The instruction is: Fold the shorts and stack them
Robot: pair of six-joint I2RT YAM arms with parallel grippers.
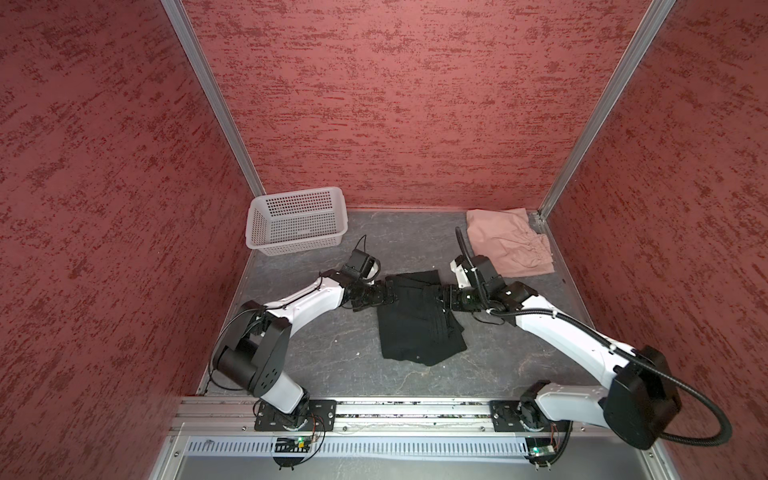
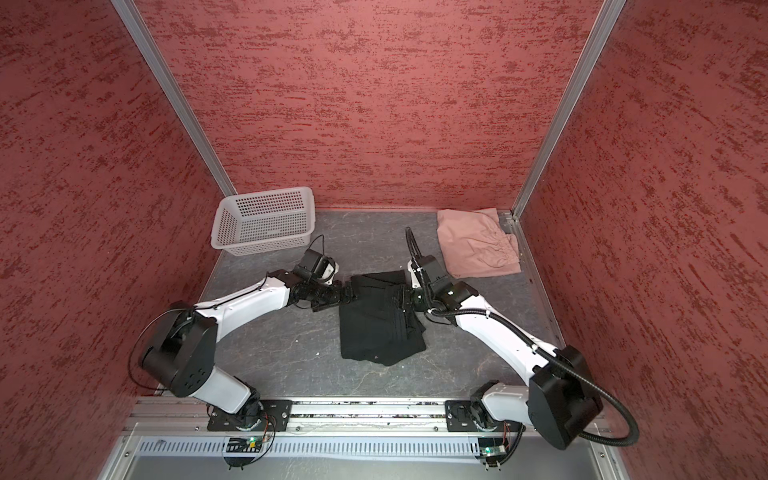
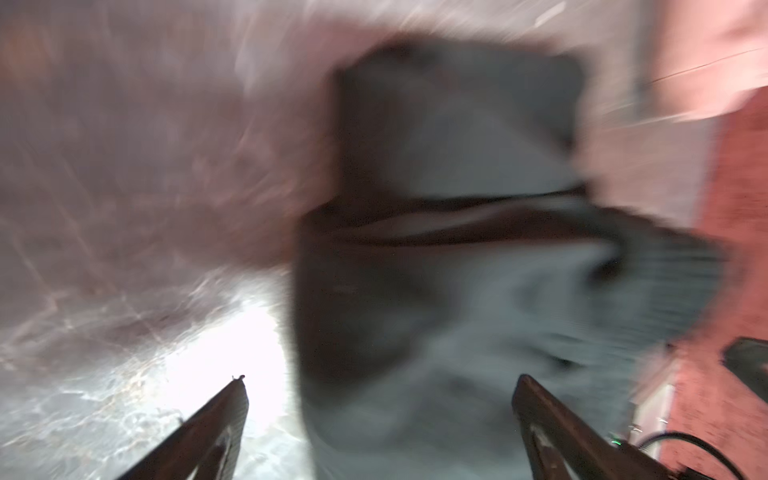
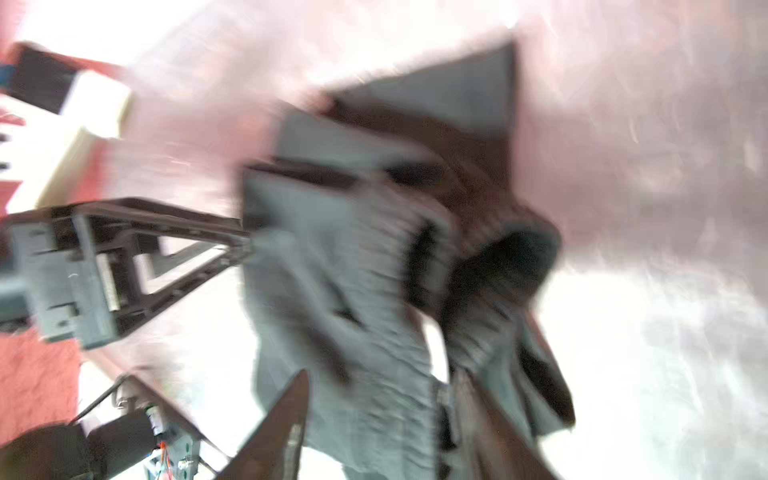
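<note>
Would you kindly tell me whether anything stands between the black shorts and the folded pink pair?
Only the right arm's wrist and cable lie between the black shorts and the pink shorts in both top views. No loose object sits on that stretch of table; the basket stands far left.

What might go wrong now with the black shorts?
Cloth of the black shorts lies free below the right gripper, so brushing against it might drag the fold open. Their layers lie skewed, so stacking with the pink shorts may end untidy.
</note>
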